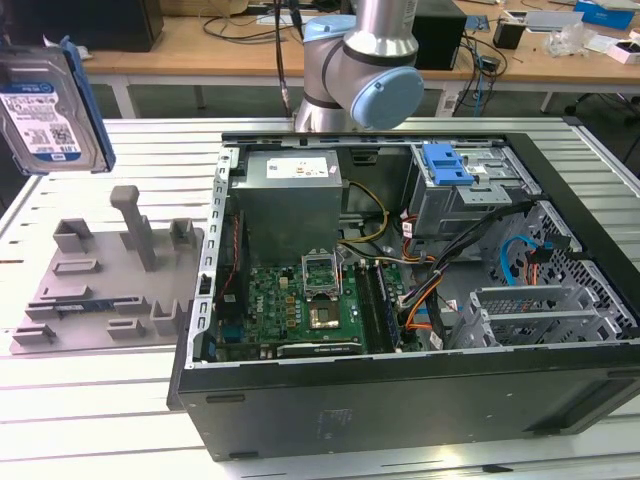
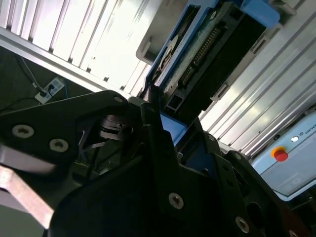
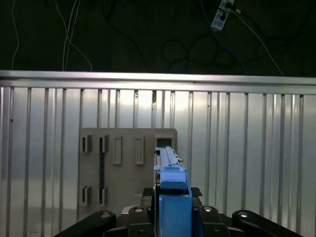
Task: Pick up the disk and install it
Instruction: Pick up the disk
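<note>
The gripper (image 2: 159, 116) has its black jaws closed tight on the disk (image 2: 197, 54), open only as far as the disk's thickness. In both wrist views the disk stands out from between the jaws, with a blue rail (image 3: 172, 195) along its edge pinched there. In the second wrist view the connector end of the disk faces back toward the camera. In the first wrist view the disk is edge-on, reaching out ahead of the jaws over a grey holder plate (image 3: 126, 168) that lies on the slatted metal table (image 3: 247, 148). The plate is beyond the jaws and clear of the disk. In the exterior view the disk hangs in the air with its white-and-blue label showing, above the table. It is well apart from the open computer case (image 1: 400, 405), which sits beside the plate, in front of the arm (image 1: 370, 60).
</note>
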Controlling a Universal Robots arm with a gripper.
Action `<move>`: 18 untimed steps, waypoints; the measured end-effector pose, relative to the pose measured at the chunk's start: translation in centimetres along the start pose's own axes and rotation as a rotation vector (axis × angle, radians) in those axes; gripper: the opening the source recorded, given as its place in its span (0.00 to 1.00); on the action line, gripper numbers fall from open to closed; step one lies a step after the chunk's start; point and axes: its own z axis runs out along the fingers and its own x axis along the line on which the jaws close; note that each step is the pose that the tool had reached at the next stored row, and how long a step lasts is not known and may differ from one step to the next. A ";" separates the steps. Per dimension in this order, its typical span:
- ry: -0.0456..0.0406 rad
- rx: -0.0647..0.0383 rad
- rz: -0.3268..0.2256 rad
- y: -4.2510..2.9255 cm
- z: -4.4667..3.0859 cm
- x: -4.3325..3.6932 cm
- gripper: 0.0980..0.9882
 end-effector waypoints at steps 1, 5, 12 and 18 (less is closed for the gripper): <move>0.0000 0.000 0.000 0.01 -0.29 0.01 0.30; 0.0000 0.000 0.000 0.05 -1.79 0.07 0.30; 0.0001 0.000 0.000 0.07 -2.88 0.10 0.30; 0.0000 0.000 0.000 0.07 -2.89 0.10 0.30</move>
